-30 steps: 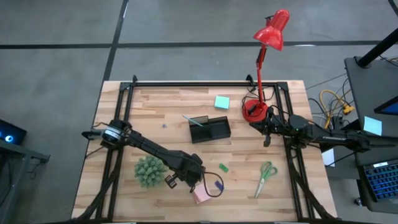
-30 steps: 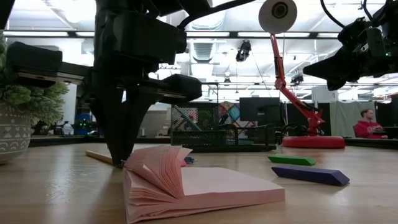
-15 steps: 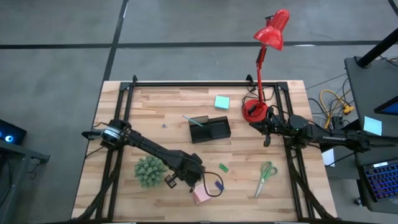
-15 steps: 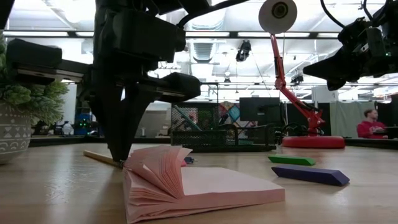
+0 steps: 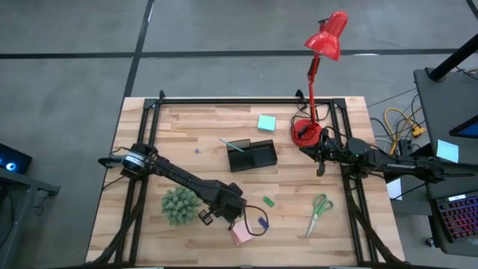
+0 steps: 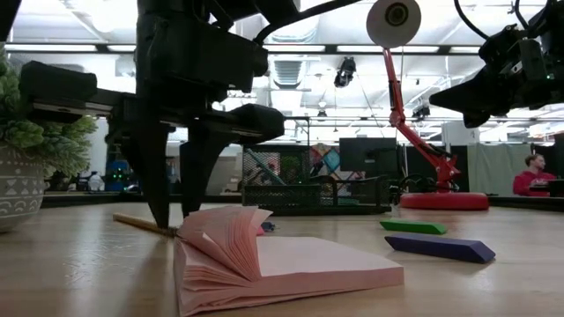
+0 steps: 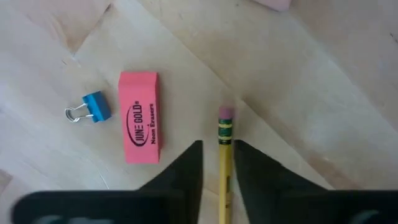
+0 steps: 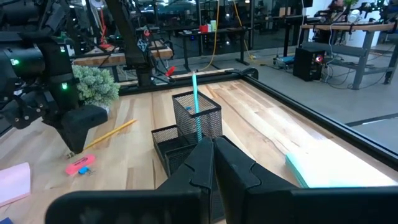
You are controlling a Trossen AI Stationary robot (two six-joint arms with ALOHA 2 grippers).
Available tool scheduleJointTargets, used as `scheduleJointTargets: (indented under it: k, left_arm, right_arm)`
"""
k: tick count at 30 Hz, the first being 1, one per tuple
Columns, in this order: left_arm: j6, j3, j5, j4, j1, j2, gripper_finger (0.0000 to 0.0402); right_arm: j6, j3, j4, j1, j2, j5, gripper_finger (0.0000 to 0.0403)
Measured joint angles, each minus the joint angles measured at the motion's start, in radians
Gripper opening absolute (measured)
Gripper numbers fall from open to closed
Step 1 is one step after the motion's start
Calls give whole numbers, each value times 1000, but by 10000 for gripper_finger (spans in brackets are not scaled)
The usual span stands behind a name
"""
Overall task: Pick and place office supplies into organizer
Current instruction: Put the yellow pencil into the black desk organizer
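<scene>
A yellow pencil point(image 7: 224, 162) lies flat on the table, its pink rubber end point(image 7: 226, 112) pointing away from my left wrist. My left gripper point(image 6: 174, 220) points straight down over it and is open. One finger stands on each side of the pencil's shaft, and I see a narrow gap. Beside it lie a pink eraser point(image 7: 140, 124) and a blue binder clip point(image 7: 90, 107). The black organizer point(image 5: 252, 155) stands mid-table with a teal pen point(image 5: 230, 145) in it. My right gripper point(image 8: 211, 155) waits shut at the table's right edge, near the lamp.
A pink sticky pad point(image 6: 282, 264) lies close in front of my left gripper, its leaves fanned up. Green point(image 6: 414, 227) and purple point(image 6: 439, 247) erasers lie to its right. Scissors point(image 5: 319, 211), a teal pad point(image 5: 266, 122), a plant point(image 5: 180, 205) and a red lamp point(image 5: 306, 133) share the table.
My left gripper has opened. Its fingertips were together at the pencil and now stand apart on either side of it. The arm has kept its place. The pencil still lies on the table.
</scene>
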Motion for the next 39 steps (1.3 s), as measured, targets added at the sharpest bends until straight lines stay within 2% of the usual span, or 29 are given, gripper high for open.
scheduleJointTargets:
  k: [4, 8, 18, 24, 35, 39]
  left_arm:
    - [-27, 0, 0, -43, 1, 0, 139]
    - [-82, 0, 0, -139, 17, 0, 174]
    - [-60, -41, -3, -154, 58, -5, 182]
    - [-18, -46, -1, -150, 73, -6, 146]
    - [5, -49, -10, -125, 78, 34, 23]
    - [4, -51, -9, -124, 78, 56, 7]
  right_arm:
    - [0, 0, 0, 0, 0, 0, 9]
    - [0, 0, 0, 0, 0, 0, 9]
    - [3, 0, 0, 0, 0, 0, 9]
    - [3, 0, -4, 0, 0, 0, 9]
    - [0, 0, -4, 0, 0, -1, 9]
    - [0, 0, -4, 0, 0, -4, 9]
